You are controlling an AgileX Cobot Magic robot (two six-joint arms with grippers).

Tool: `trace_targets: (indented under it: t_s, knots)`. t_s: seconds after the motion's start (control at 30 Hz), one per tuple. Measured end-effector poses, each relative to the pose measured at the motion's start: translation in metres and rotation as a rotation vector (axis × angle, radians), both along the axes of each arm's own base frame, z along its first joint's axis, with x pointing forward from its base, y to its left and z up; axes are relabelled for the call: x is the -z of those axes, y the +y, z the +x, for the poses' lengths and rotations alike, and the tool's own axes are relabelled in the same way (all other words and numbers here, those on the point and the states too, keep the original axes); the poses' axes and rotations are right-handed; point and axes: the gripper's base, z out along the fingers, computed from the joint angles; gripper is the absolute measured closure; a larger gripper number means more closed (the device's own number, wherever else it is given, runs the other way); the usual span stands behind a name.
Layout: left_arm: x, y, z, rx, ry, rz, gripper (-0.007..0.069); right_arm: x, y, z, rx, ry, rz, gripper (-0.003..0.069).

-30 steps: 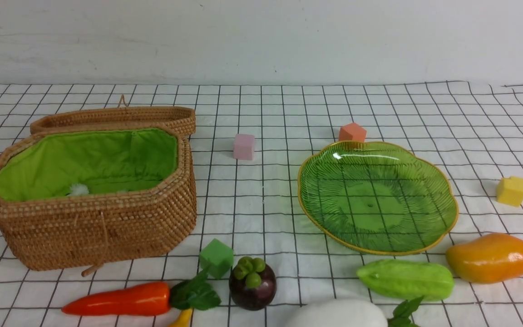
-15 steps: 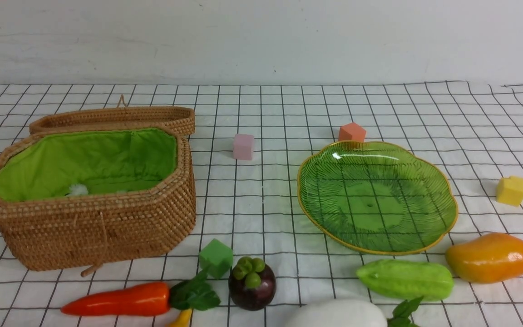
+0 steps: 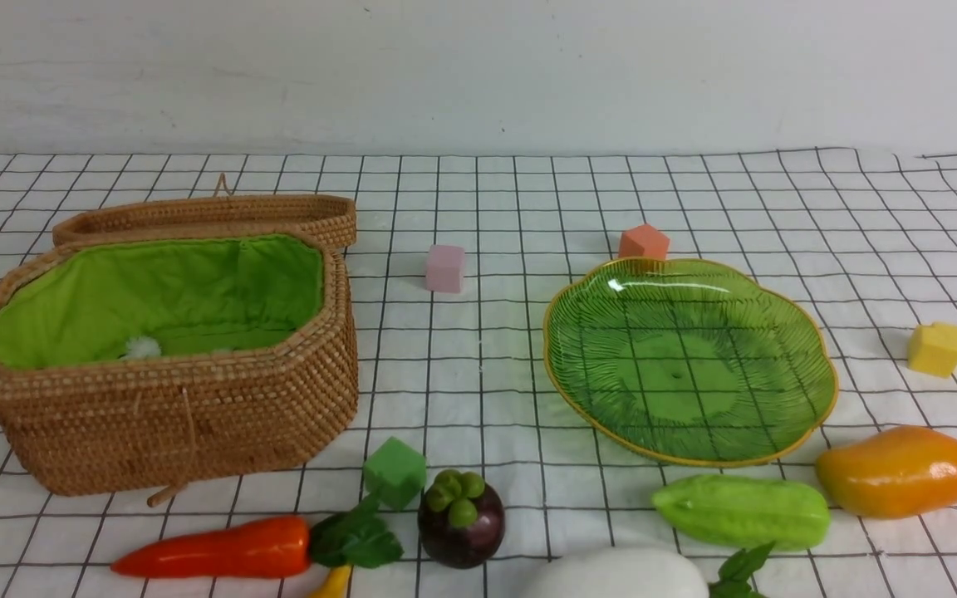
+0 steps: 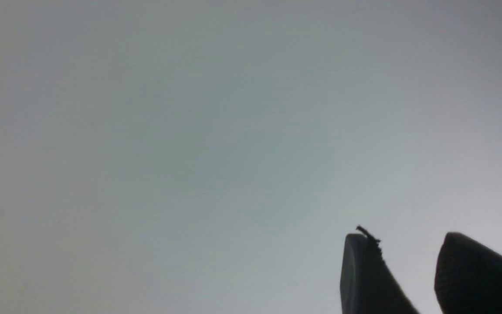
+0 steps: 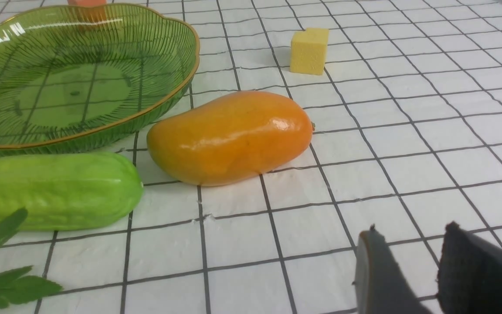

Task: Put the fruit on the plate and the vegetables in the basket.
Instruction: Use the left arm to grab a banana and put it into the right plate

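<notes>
– How are the hands?
– The right hand (image 5: 410,233) is part open, fingers apart, with only air between them. The left hand (image 4: 404,237) is the same, against a pale blur

– What lies closest to the right one?
– The mango (image 5: 229,138), resting on the surface (image 3: 495,374) towards its near right corner. The gourd (image 3: 742,512) lies just left of it, and the white radish (image 3: 620,575) is at the near edge of what shows, partly cut off

– And the plate?
– The green plate (image 3: 686,374) sits right of the middle, beyond the gourd. A coral cube (image 3: 643,241) is by its far rim, a yellow cube (image 3: 935,349) towards the right edge

– Further left?
– The mangosteen (image 3: 462,531), then a green cube (image 3: 395,473) and the carrot (image 3: 225,548), leaves towards the mangosteen. Just a tip of the banana (image 3: 332,582) shows beside those leaves

– The basket?
– The basket (image 3: 196,423) stands open towards the left edge, something white and fluffy (image 3: 143,347) inside. A pink cube (image 3: 445,268) is beyond, towards the far edge
</notes>
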Motion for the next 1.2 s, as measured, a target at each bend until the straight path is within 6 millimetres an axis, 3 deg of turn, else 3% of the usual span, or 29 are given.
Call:
trace_targets:
  t_s: [0.1, 0.17, 0.27, 0.3, 0.47, 0.53, 0.67, 0.8, 0.9, 0.97, 1.03, 1.2]
  knots:
    - [-0.062, -0.006, -0.011, -0.013, 0.027, 0.135, 0.0386, 0.0, 0.0, 0.0, 0.0, 0.0, 0.0, 0.0421]
    - [-0.087, -0.01, -0.001, -0.006, 0.153, 0.208, 0.0386, 0.0, 0.0, 0.0, 0.0, 0.0, 0.0, 0.0421]
    - [-0.098, -0.014, 0.022, 0.015, 0.42, 0.325, 0.0386, 0.0, 0.0, 0.0, 0.0, 0.0, -0.001, 0.0421]
    - [-0.092, -0.016, 0.039, 0.029, 0.549, 0.379, 0.0386, 0.0, 0.0, 0.0, 0.0, 0.0, -0.001, 0.0421]
    - [-0.061, -0.027, 0.081, 0.14, 0.89, 0.568, 0.0386, 0.0, 0.0, 0.0, 0.0, 0.0, -0.001, 0.0421]
    - [-0.056, -0.031, 0.088, 0.163, 0.935, 0.606, 0.0386, 0.0, 0.0, 0.0, 0.0, 0.0, -0.001, 0.0421]
    - [-0.027, -0.05, 0.108, 0.286, 1.112, 0.803, 0.0386, 0.0, 0.0, 0.0, 0.0, 0.0, -0.001, 0.0421]
    - [0.025, -0.078, 0.129, 0.474, 1.351, 1.195, 0.0386, 0.0, 0.0, 0.0, 0.0, 0.0, -0.001, 0.0421]
    - [0.046, -0.096, 0.139, 0.585, 1.403, 1.357, 0.0377, 0.0, 0.0, 0.0, 0.0, 0.0, -0.001, 0.0421]
    - [0.061, -0.113, 0.15, 0.657, 1.414, 1.446, 0.0342, 0.0, 0.0, 0.0, 0.0, 0.0, -0.001, 0.0421]
    - [0.066, -0.118, 0.153, 0.672, 1.413, 1.468, 0.0317, 0.0, 0.0, 0.0, 0.0, 0.0, -0.001, 0.0421]
    - [0.101, -0.137, 0.171, 0.731, 1.401, 1.607, 0.0118, 0.0, 0.0, 0.0, 0.0, 0.0, -0.001, 0.0421]
